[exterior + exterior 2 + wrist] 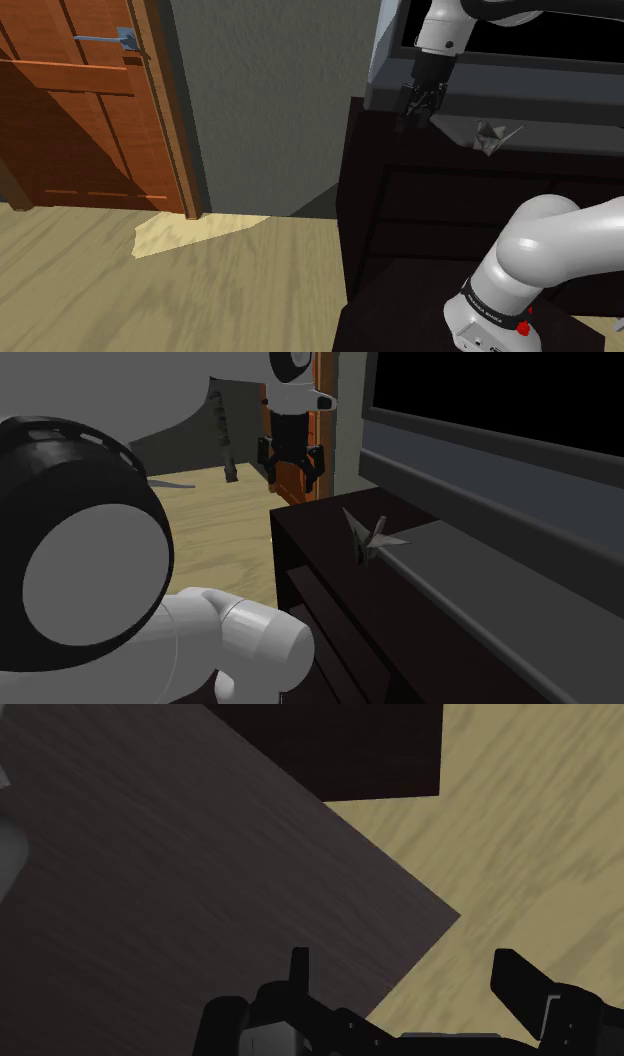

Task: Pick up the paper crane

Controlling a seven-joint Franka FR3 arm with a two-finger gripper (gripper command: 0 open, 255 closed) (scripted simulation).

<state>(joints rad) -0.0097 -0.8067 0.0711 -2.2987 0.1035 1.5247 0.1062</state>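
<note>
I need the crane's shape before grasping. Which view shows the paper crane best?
The second exterior view: the grey paper crane stands near, wings and neck outlined against the dark cabinet top. The shoulder view shows it farther off, blending into the grey ledge behind.

In the wrist view the tool [400, 966] is cut off by the frame edge, and a grey shape [8, 854] seen against the worktop [150, 884] cannot be identified. In the shoulder view the door [90, 100] and the arm [550, 250] are cropped by the edges. The folds of the paper crane [490, 135] can be made out in the second exterior view.
</note>
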